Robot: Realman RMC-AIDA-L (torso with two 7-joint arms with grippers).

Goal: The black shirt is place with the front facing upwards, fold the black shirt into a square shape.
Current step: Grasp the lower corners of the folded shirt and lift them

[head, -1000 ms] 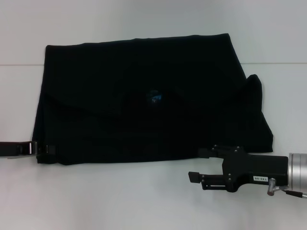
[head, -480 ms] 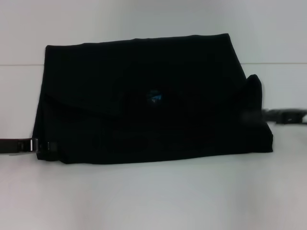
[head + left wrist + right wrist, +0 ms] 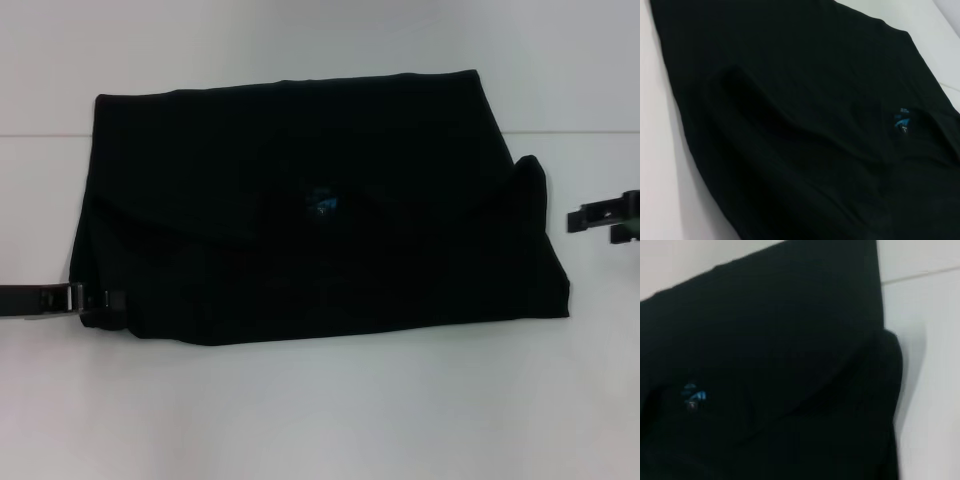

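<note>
The black shirt lies spread across the middle of the white table, already doubled into a wide slab, broader than it is deep. The small blue neck label peeks out near the centre, and tiny lettering shows beside it. At three o'clock a rounded hump of cloth, likely a sleeve fold, bulges past the straight edge.

The left end effector is down at the shirt's eight o'clock corner, its tips right at the hem and apparently pinching the edge. It looks closed on the cloth, though black on black makes that hard to confirm. The right end effector sits off at three o'clock, apart from the fabric with bare table between. Its fingers are spread wide.

On handling, this looks like soft, light, limp cloth with no stiffness at all. It will sag and drag rather than hold a line, and the stacked layers may slide over one another. Corners and hem edges seem the best places to take hold, pinching all layers together. To square it up, I would grip the two corners of one short side and carry them across. That loose hump at three o'clock could spill out if left untucked.
</note>
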